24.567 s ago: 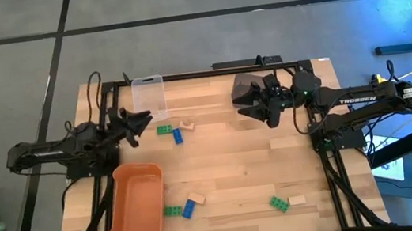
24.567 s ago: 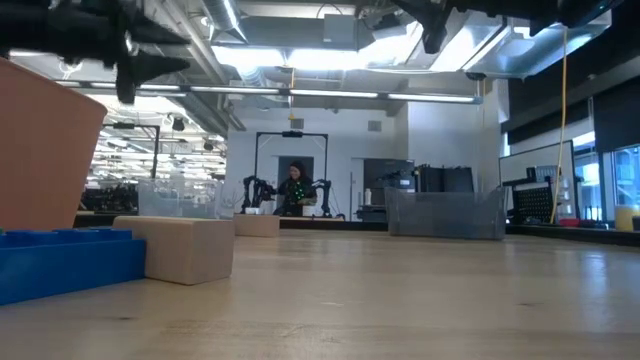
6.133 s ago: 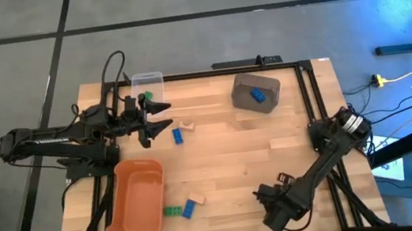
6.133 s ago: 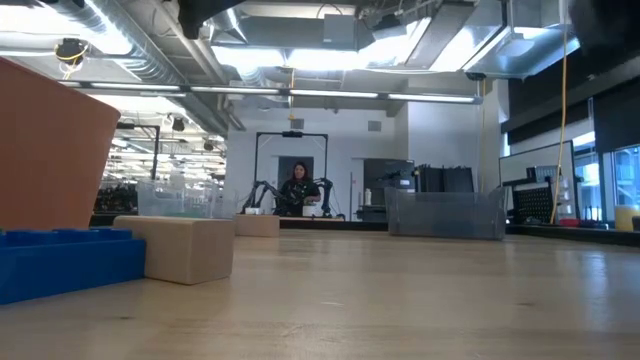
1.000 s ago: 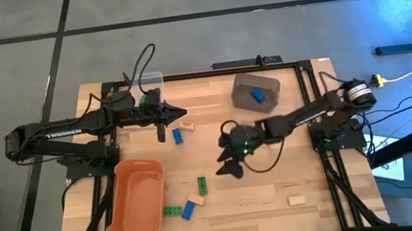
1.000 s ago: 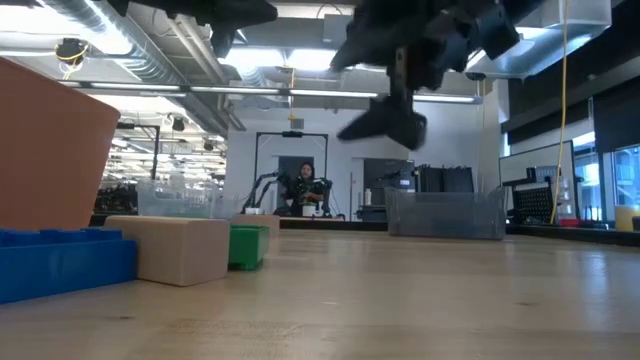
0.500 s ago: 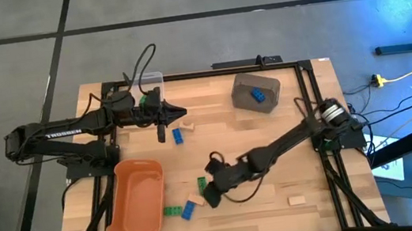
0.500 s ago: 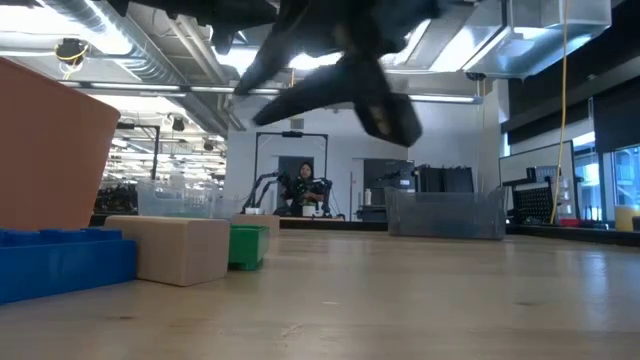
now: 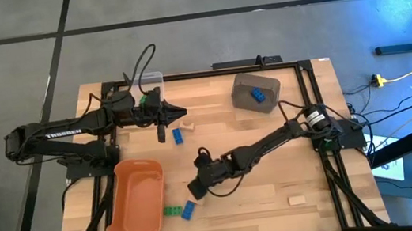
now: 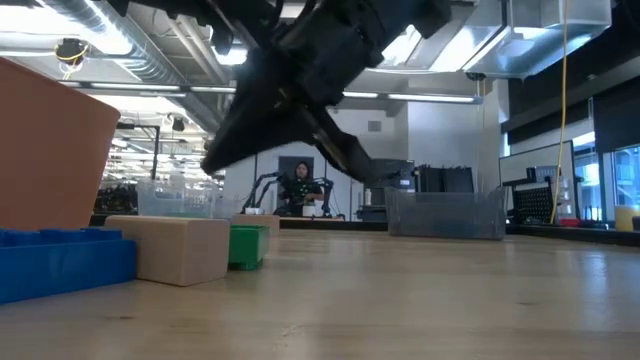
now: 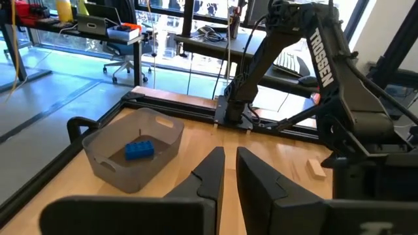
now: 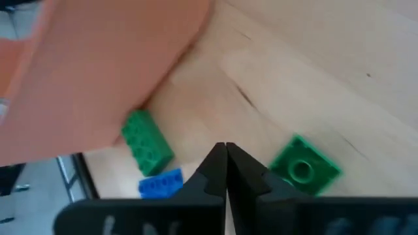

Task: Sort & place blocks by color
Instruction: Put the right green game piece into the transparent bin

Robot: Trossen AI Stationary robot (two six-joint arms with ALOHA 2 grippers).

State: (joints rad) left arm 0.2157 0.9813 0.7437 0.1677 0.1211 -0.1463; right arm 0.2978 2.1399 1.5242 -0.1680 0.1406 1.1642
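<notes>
Now I am reaching for more blocks to sort. My right gripper [image 9: 196,188] hangs over the near left part of the surface, by the orange tub [image 9: 138,202], and its jaws are pressed together with nothing in them. A green block [image 12: 304,166] lies just beside the tips. I think I must open up before grabbing it. My left gripper [image 9: 178,112] waits far left, jaws almost together.

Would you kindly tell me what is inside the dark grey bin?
One blue block lies in the dark grey bin. Its floor otherwise looks bare; the strip just under the near wall stays hidden.
</notes>
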